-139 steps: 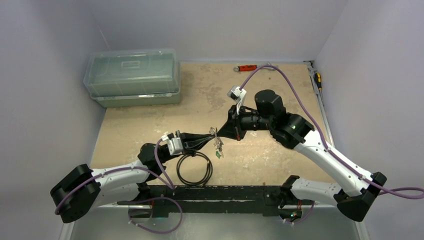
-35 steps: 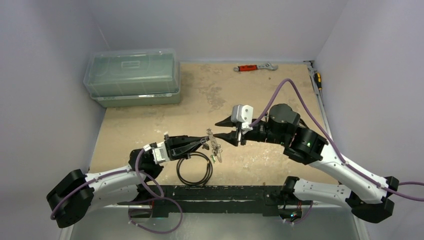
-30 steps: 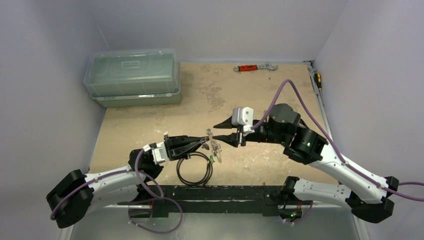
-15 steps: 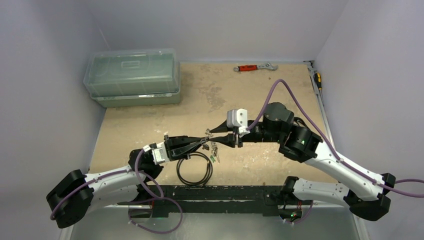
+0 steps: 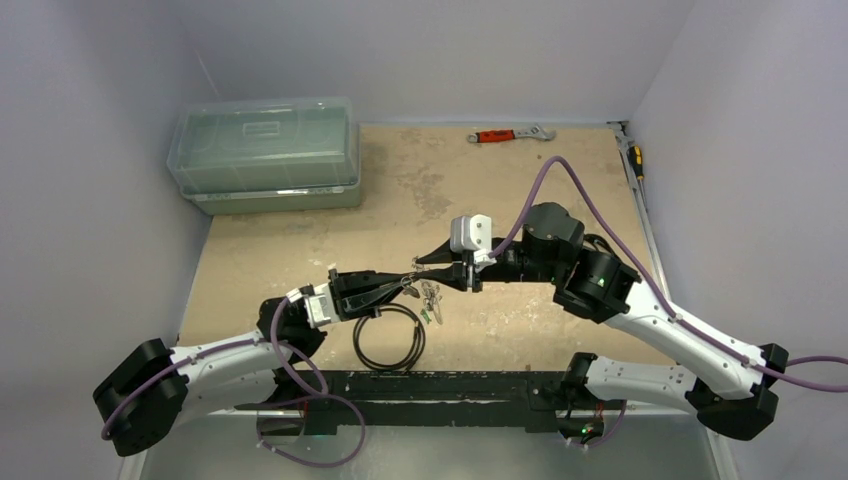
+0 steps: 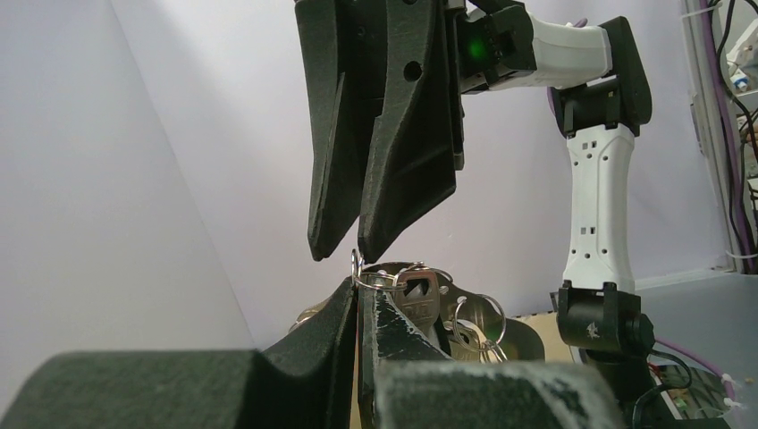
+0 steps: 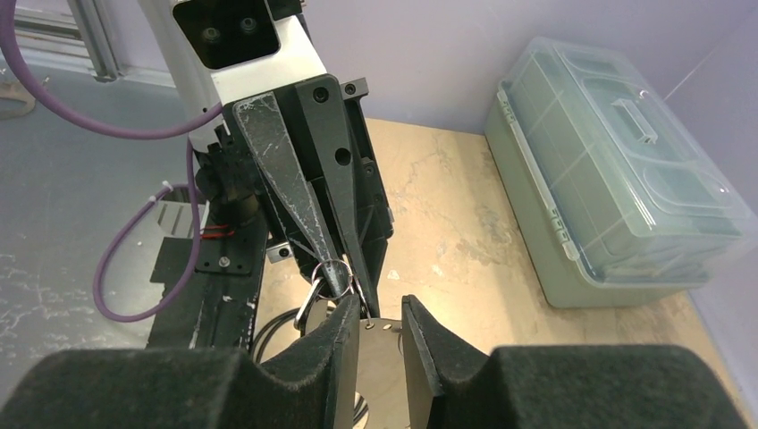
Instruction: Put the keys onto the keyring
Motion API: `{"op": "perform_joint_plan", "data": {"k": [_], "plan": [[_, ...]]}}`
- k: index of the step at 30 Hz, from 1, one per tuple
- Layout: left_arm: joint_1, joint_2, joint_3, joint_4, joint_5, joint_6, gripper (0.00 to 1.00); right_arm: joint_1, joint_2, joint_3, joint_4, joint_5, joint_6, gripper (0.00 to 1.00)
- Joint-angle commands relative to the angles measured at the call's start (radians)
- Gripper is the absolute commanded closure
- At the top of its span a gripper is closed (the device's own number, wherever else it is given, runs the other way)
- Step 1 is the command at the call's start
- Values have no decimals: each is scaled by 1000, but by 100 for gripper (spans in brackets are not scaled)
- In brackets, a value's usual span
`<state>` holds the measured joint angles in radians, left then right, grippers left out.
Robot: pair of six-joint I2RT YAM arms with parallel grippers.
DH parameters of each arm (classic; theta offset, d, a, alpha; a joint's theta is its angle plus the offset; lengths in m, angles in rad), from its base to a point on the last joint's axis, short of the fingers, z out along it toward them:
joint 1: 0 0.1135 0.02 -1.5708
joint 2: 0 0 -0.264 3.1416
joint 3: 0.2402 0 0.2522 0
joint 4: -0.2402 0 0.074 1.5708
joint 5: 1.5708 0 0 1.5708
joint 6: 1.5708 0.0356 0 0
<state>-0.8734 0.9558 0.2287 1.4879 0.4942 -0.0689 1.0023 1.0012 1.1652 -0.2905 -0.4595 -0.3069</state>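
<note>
Left gripper (image 6: pixel 360 297) pinches the keyring (image 7: pixel 331 267), keys (image 6: pixel 418 295) dangling beyond its tips. Right gripper (image 7: pixel 380 310), jaws parted, should probably close squarely on the wire.

A sandy, mottled counter (image 5: pixel 540 180) is carrying four loose things. A clear lidded plastic box (image 5: pixel 265 155) is sitting in its far left corner. A red-handled wrench (image 5: pixel 510 134) is lying by the far edge, and a yellow-handled tool (image 5: pixel 635 157) is lying along the right edge. A black cable coil (image 5: pixel 421 342) is resting flat near the arm bases.
</note>
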Motion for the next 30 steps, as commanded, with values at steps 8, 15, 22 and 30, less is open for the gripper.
{"op": "perform_joint_plan", "data": {"k": [8,15,22,30], "plan": [[-3,-8,19,96,-27,-24,100,4,21,23,-27,-50,-15,68],[-3,-16,24,73,-29,-22,100,4,18,19,-18,-37,-16,68],[-3,-29,29,48,-58,-38,100,7,41,33,-49,-19,-33,67],[-3,-43,32,19,-68,-48,100,7,4,18,-30,-5,-35,65]]}}
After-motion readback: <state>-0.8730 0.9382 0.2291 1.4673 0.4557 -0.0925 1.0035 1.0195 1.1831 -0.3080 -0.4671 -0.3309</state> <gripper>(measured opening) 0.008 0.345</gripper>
